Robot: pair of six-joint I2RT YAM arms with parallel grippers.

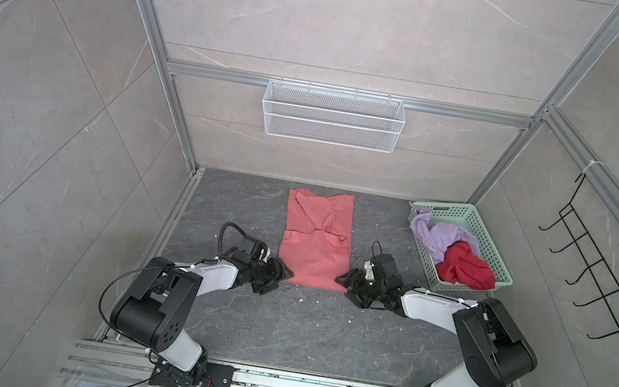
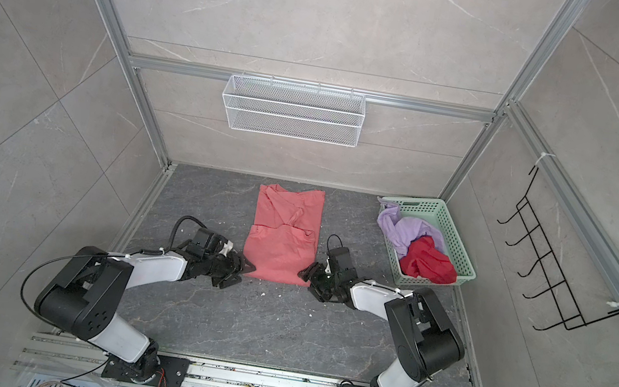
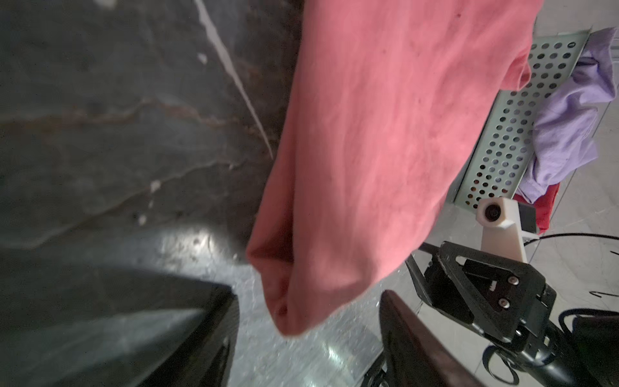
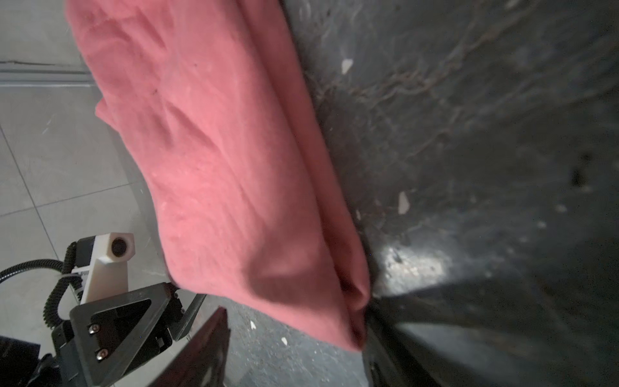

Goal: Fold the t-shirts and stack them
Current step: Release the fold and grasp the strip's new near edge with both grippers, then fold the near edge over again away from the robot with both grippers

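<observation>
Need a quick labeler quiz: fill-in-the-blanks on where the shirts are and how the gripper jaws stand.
The lilac tee and deep-red tee lie in the mint-green ___.
The folded tee on the table is coloured ___.
The left gripper and right gripper sit at its near corners, jaws ___.
Missing: basket; salmon-pink; open.
</observation>
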